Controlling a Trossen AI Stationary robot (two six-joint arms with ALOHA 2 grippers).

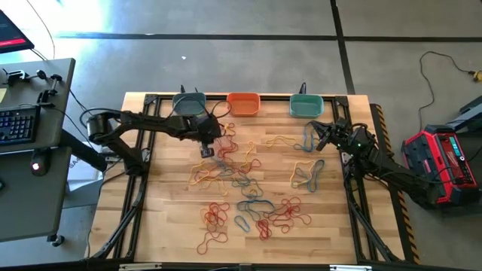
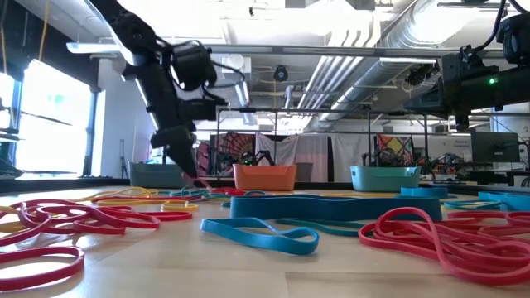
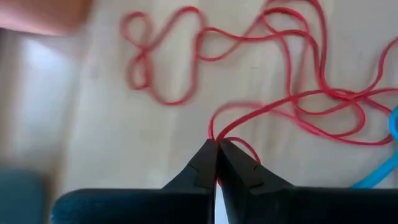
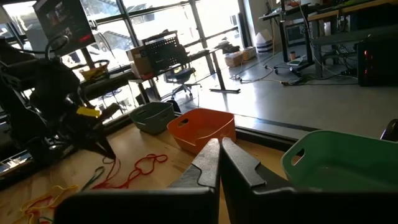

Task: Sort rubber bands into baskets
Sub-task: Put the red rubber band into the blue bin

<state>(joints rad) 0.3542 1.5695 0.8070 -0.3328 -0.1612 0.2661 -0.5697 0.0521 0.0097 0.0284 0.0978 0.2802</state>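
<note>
**Left gripper pinches a red band below the tubs**

The left gripper (image 3: pixel 217 144) is clenched on a thin red rubber loop (image 3: pixel 280 106) on the wooden table (image 1: pixel 166 226), near the grey-blue plastic tub (image 1: pixel 188 103); orange tub (image 1: pixel 243 103) and teal-green tub (image 1: pixel 306 105) line the far edge. Only the wrist view shows the pinch. The right gripper (image 4: pixel 219 146), closed and empty, hovers near the teal-green tub.

- A grey polished concrete floor (image 1: pixel 248 53) surrounds the light wooden table (image 1: pixel 173 218).
- A grey desk (image 1: pixel 34 188) carries a black keyboard (image 1: pixel 16 124).
- Silver ceiling ducts (image 2: pixel 364 50) run overhead.
- Tall bright windows (image 4: pixel 161 18) line one wall.
</note>
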